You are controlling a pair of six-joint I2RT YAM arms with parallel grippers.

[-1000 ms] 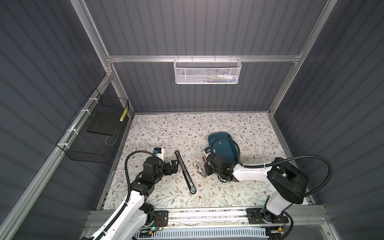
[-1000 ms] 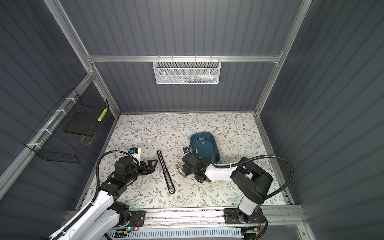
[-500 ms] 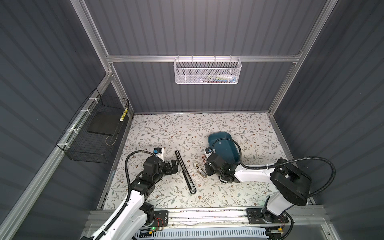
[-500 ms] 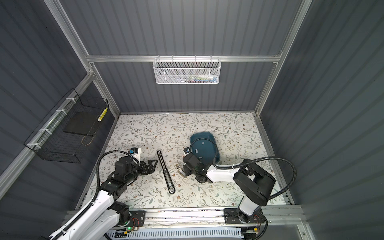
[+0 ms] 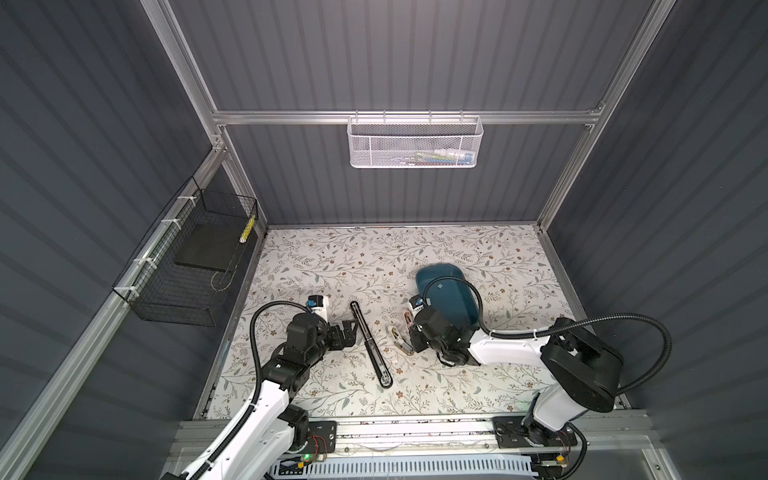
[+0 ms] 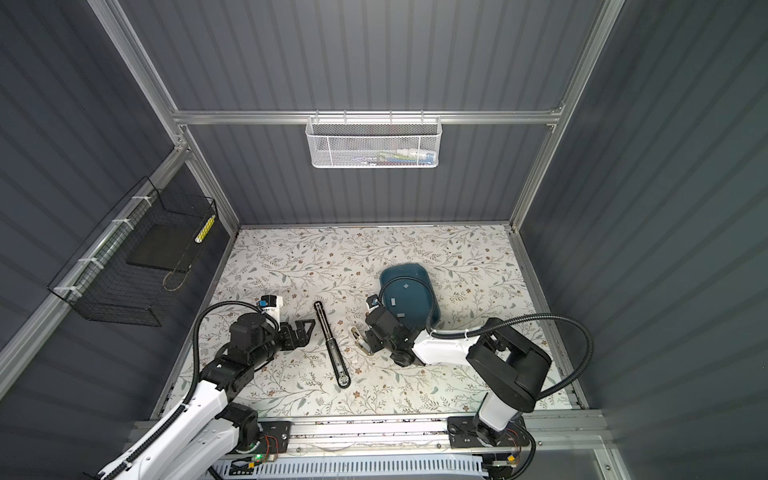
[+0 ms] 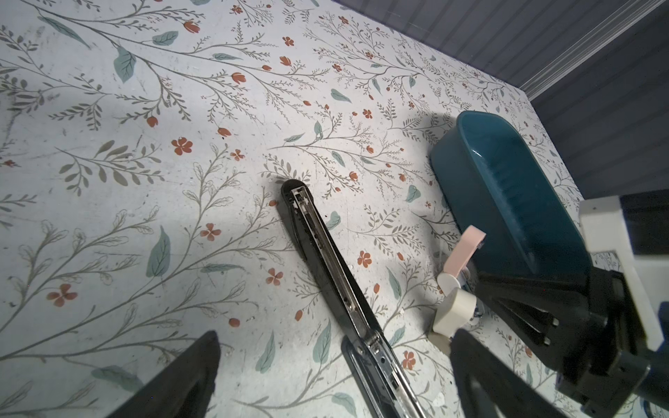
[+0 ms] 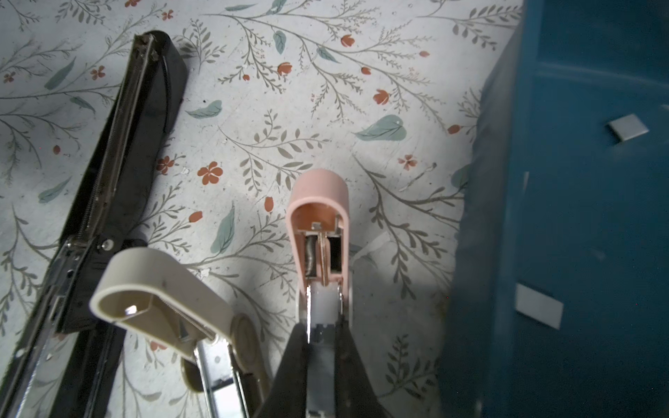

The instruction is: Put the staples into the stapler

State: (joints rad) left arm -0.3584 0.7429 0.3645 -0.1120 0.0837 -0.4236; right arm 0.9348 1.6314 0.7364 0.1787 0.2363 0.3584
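Staples (image 8: 628, 131): 2 grey strips flat inside teal tray (image 8: 579, 217). Right gripper (image 8: 323, 336) pinched on pink stapler (image 8: 318, 195) at its metal rail, just beside tray; left gripper (image 5: 350, 332) spread wide beside black stapler (image 5: 370, 347).

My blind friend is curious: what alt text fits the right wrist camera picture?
The right claw grips an open pink stapler over a flowered table. Beside it lie a cream stapler and a long black stapler; a blue tray holds staples.
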